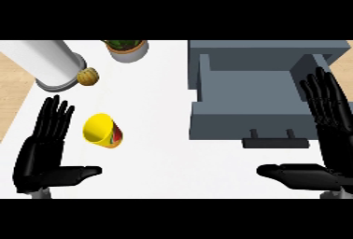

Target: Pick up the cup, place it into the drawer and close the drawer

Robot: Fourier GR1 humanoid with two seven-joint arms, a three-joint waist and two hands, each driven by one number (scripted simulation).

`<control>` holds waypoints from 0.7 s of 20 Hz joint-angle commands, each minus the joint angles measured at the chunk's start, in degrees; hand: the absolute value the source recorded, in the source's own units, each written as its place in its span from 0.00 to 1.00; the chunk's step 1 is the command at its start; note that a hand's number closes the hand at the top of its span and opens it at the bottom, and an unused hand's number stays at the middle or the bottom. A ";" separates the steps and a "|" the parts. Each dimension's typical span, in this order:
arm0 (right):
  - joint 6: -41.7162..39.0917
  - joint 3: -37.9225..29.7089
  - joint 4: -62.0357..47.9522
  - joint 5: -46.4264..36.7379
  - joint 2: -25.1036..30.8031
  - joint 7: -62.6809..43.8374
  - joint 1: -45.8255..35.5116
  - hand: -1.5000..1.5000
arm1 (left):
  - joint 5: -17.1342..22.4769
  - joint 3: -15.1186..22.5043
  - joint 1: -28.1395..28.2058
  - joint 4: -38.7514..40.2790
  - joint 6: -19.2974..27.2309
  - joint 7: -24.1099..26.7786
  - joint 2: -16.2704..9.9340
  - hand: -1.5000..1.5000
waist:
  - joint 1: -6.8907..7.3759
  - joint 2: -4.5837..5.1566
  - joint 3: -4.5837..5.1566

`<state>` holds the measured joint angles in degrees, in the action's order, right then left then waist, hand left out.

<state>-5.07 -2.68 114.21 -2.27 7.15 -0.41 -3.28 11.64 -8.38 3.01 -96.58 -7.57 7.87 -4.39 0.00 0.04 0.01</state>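
A yellow cup (102,131) with a red and green pattern stands upright on the white counter (165,154), its mouth turned up. My left hand (43,149) is open at the lower left, fingers straight, just left of the cup and not touching it. A grey drawer (251,95) stands pulled open at the upper right, its inside bare and its dark handle (274,139) facing me. At the lower right my right hand (324,140) is open, fingers straight along the drawer's right side, thumb out to the left.
A large white cylinder (50,63) stands at the upper left with a small brown round object (88,76) beside it. A potted plant (127,48) sits at the counter's far edge. Wooden floor shows beyond the counter's left edge.
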 commanded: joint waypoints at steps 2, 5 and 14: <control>-2.55 -3.53 -0.20 3.48 1.69 2.02 0.56 0.00 | -3.35 -2.23 -1.50 10.55 0.66 6.34 -0.79 0.00 | -0.19 0.01 0.00; -1.57 -2.79 -1.70 1.06 0.97 2.53 0.82 0.00 | -2.48 -5.12 -2.45 15.78 -0.45 7.92 -3.10 0.00 | -0.11 0.01 0.01; -2.21 -1.13 2.44 0.25 -0.19 0.49 3.39 0.00 | -7.25 -5.39 -7.41 37.39 0.20 21.73 -3.07 0.00 | -0.25 -0.02 0.01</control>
<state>-7.15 -4.47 114.97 -1.16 7.46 0.59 -1.67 6.20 -14.16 -3.17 -66.84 -7.52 24.08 -8.01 -0.24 0.05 0.02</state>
